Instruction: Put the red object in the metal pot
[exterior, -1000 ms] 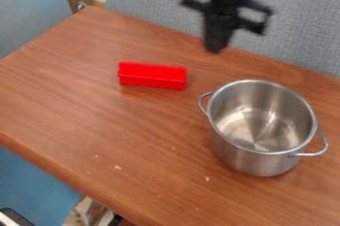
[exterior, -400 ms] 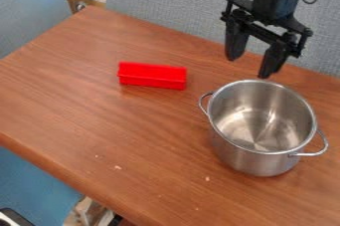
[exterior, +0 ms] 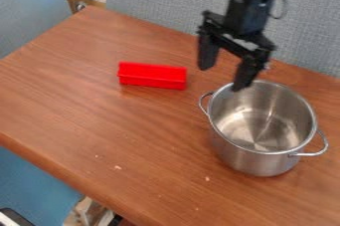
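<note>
because the red object lies flat on the table, well left of the empty metal pot, the gripper hangs between them with jaws wide and holding nothing, probably prepared for grasping the block.

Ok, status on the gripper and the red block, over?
Gripper open, empty, above table between block and pot. Red object flat on table, untouched. Metal pot empty, upright. Nothing in the way.
</note>
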Controlling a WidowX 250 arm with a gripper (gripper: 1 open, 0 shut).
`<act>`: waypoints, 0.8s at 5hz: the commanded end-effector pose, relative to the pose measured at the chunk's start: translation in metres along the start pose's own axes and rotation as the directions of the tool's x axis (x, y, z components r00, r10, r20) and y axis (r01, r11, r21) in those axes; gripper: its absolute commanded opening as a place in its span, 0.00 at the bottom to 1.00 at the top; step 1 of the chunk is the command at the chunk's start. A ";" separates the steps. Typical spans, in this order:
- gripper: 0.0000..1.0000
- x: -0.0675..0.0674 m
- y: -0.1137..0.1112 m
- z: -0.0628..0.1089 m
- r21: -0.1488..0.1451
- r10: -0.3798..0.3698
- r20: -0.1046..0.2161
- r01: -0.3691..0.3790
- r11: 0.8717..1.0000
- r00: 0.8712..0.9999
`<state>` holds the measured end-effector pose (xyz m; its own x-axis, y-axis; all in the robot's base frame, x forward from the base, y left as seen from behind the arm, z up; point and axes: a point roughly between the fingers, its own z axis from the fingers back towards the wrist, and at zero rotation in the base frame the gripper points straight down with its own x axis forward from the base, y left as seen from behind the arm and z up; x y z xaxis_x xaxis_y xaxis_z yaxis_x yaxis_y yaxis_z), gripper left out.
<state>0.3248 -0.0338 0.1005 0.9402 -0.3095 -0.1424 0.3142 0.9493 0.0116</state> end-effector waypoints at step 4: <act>1.00 -0.014 0.073 -0.015 0.023 -0.033 0.029 0.032 0.999 0.999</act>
<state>0.3297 0.0358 0.0738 0.9226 -0.3536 -0.1542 0.3589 0.9333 0.0070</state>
